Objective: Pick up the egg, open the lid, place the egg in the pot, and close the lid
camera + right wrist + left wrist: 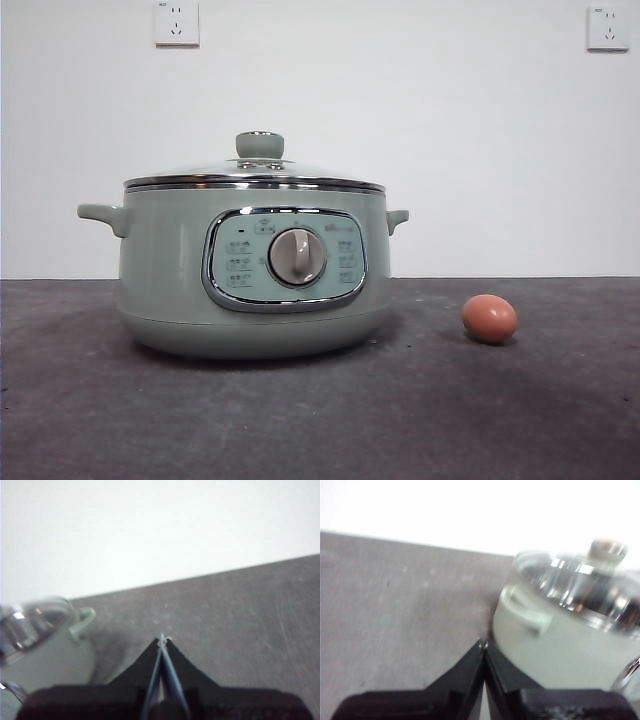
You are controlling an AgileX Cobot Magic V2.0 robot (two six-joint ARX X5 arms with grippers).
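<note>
1. The egg (489,318) is seen lying on the table (320,420), apart from the pot (250,270), long axis roughly level.
2. The lid (256,175) is seated on the pot.
3. Both the left gripper (483,647) and right gripper (162,640) are held closed, empty.
4. The egg is not shown in either wrist view; the right gripper is judged nearer.

A dark grey, faintly mottled tabletop (300,420) runs back to a plain white wall. Directly on it stands a wide, round, pale sage-green electric cooking pot (160,270) with its control panel facing forward. A small smooth brown-orange oval egg (489,318) lies on its side on the tabletop, well apart from the pot.
</note>
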